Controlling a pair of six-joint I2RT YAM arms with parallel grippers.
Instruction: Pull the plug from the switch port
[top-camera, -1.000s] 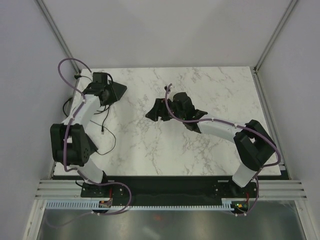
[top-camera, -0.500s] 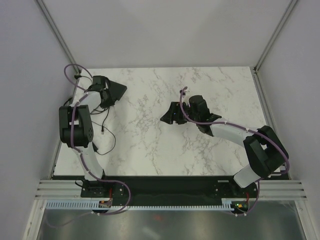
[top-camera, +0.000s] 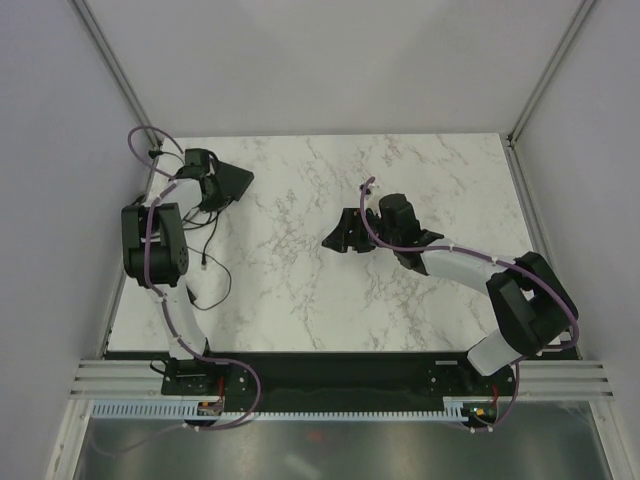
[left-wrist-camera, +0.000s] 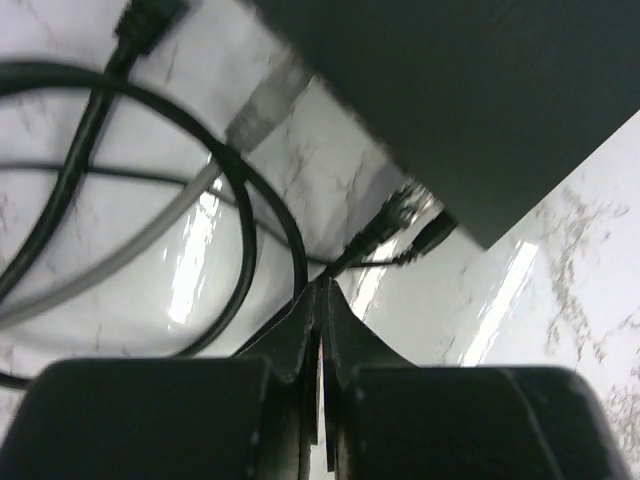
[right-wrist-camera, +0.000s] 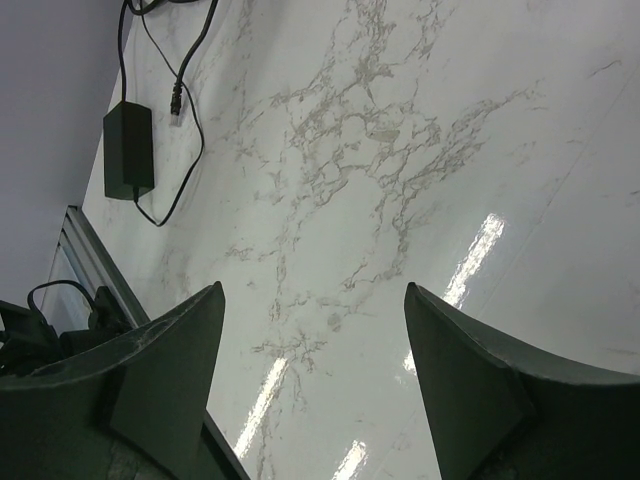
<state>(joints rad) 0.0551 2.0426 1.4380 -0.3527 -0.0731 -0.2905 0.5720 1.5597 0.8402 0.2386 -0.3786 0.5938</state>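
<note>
The switch (left-wrist-camera: 480, 90) is the flat black box filling the upper right of the left wrist view; in the top view the switch (top-camera: 235, 180) lies at the table's far left. A black plug (left-wrist-camera: 400, 212) sits in a port on its near edge. The plug's thin black cable (left-wrist-camera: 355, 250) runs straight into the tips of my left gripper (left-wrist-camera: 322, 288), which is shut on it just behind the plug. Seen from above, the left gripper (top-camera: 207, 188) is against the switch. My right gripper (right-wrist-camera: 312, 292) hovers open over bare marble at mid table (top-camera: 336, 236), holding nothing.
A grey connector (left-wrist-camera: 262, 100) and another black plug (left-wrist-camera: 148, 18) also enter the switch, amid looping black cables (left-wrist-camera: 250, 215). A small black power adapter (right-wrist-camera: 128, 150) lies near the left edge. A loose cable end (top-camera: 206, 264) lies beside the left arm.
My left gripper has closed beside the switch and the left arm's elbow has moved forward. The right arm swung to the right, then barely moved, still open.
</note>
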